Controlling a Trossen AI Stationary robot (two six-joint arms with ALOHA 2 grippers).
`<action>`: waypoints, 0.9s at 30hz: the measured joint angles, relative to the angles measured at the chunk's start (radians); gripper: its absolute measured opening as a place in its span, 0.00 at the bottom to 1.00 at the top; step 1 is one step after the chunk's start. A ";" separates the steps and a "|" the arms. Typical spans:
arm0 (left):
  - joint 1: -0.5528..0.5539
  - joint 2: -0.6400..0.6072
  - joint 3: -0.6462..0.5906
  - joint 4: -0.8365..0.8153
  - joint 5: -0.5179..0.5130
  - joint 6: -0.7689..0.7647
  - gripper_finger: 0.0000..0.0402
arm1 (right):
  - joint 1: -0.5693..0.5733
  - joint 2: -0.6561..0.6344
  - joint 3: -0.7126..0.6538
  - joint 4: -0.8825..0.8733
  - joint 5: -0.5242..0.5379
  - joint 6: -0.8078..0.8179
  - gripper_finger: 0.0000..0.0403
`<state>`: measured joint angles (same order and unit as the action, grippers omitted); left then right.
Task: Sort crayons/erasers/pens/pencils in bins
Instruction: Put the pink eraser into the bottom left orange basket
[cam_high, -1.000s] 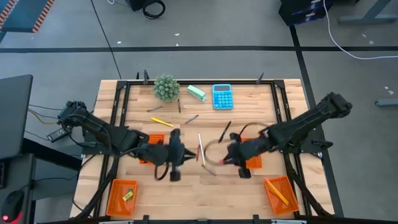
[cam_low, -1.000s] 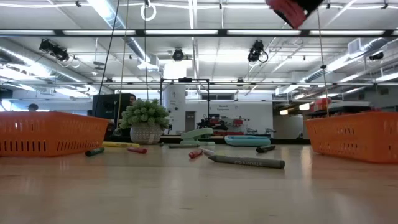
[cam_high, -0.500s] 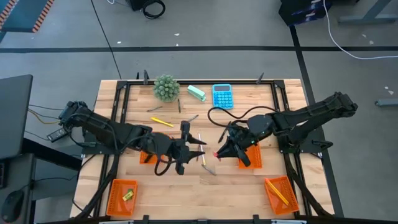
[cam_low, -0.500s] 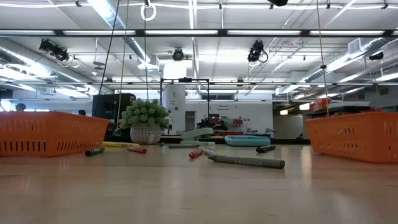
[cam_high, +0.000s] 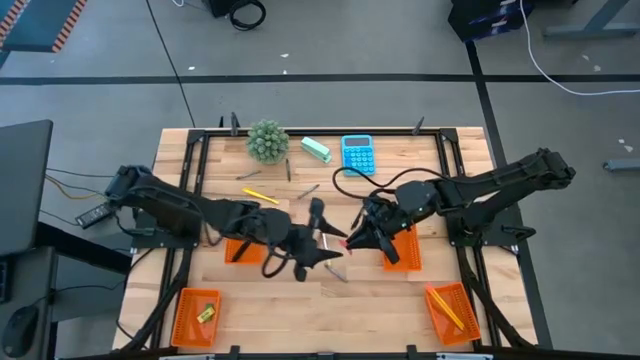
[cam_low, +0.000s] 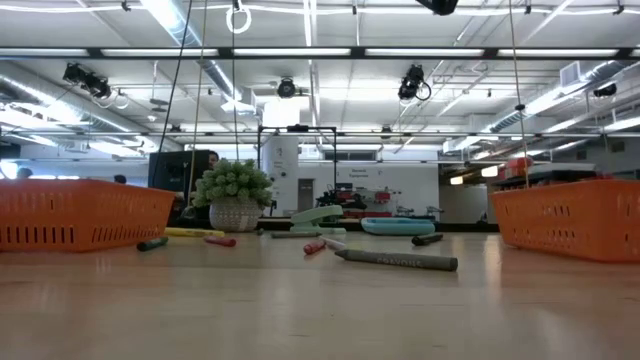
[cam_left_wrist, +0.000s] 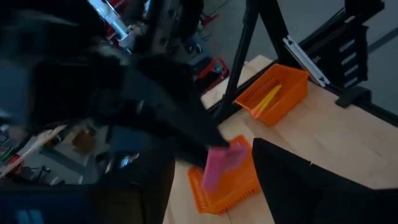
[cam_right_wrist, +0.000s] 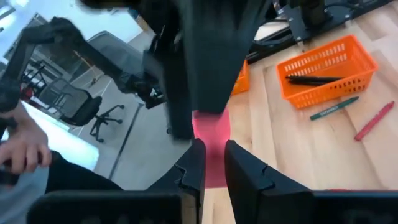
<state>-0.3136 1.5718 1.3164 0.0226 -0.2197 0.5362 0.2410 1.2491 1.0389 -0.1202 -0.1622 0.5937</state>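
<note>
High view, left to right: bin (cam_high: 196, 315) at the near left of the surface (cam_high: 300, 310), yellow eraser inside; left gripper (cam_high: 322, 238) mid-surface, fingers spread wide and holding nothing; pink eraser (cam_high: 346, 243) pinched in the closed fingers of the right gripper (cam_high: 351, 243), raised between the two arms; bin (cam_high: 449, 311) near right, holding pencils (cam_high: 448, 309)
</note>
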 joint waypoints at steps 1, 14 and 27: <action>0.003 0.020 0.009 0.006 0.000 0.005 0.54 | -0.005 0.000 0.000 0.000 -0.009 0.004 0.14; 0.012 0.088 0.071 -0.008 -0.037 0.051 0.49 | -0.012 0.000 -0.001 -0.008 -0.053 0.011 0.14; 0.013 0.077 0.072 -0.034 -0.039 0.052 0.47 | -0.013 0.000 -0.001 -0.004 -0.072 0.024 0.14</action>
<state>-0.3009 1.6492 1.3888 -0.0119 -0.2587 0.5882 0.2283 1.2491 1.0378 -0.1245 -0.2344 0.6174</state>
